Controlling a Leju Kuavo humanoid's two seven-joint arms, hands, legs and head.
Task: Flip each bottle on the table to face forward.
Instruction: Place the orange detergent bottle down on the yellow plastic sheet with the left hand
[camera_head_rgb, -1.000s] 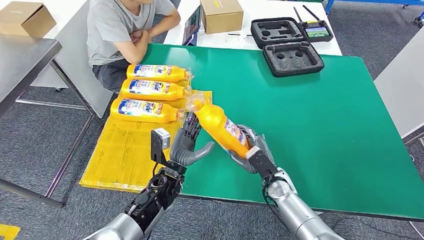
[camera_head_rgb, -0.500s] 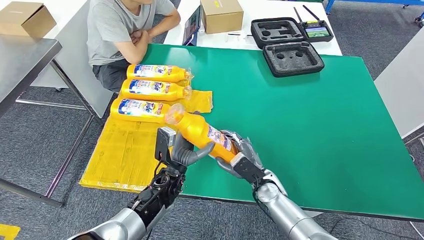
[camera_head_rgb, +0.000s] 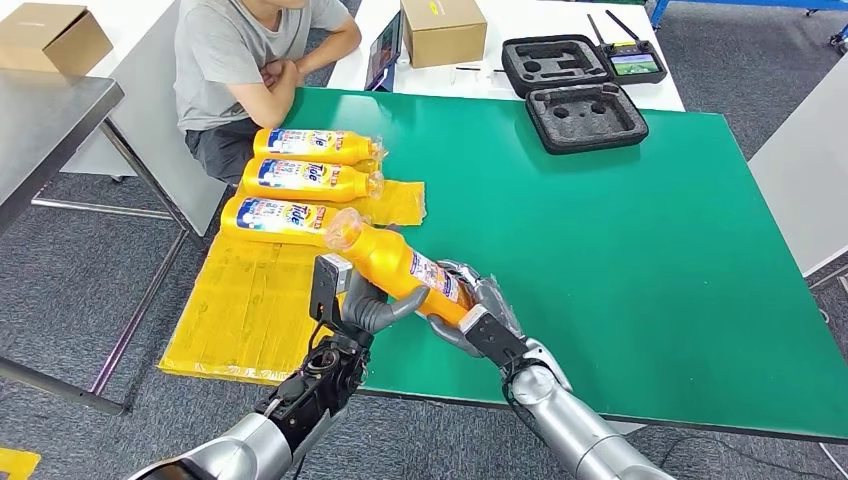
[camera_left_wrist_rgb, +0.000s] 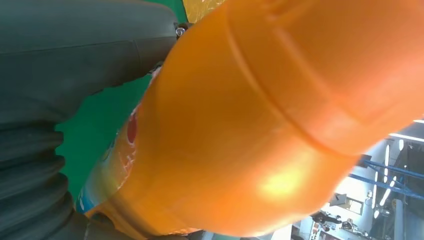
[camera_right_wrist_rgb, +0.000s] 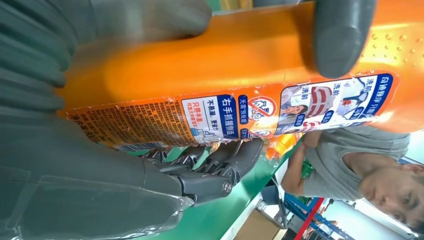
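The right hand (camera_head_rgb: 470, 310) is gripping the glossy orange bottle (camera_head_rgb: 395, 262) by its base, back label showing, tilted above the green table (camera_head_rgb: 620, 240)'s near edge. The left hand (camera_head_rgb: 365, 305) is cupping it underneath, beside three laid bottles (camera_head_rgb: 300, 180).

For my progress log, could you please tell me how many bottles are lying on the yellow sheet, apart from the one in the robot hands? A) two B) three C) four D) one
B: three bottles lie side by side on the yellow sheet, while the right robot hand holds a fourth bottle.
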